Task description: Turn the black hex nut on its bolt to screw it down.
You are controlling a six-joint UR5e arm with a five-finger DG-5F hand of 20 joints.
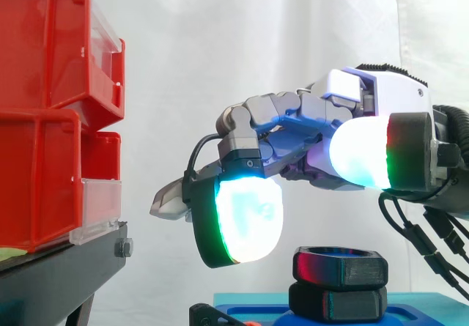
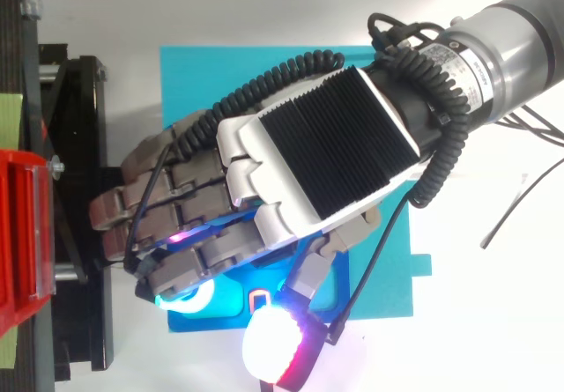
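Hovering the hand (image 1: 286,132) loosely spread and empty just above the black hex nut (image 1: 341,266) sitting over the blue base (image 2: 203,75), likely doing best by lowering squarely, pinching opposite flats, then twisting without tilting.

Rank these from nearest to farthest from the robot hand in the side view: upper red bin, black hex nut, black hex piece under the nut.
1. The black hex nut, just below the robot hand.
2. The black hex piece, directly under the nut.
3. The upper red bin, far left, up high.
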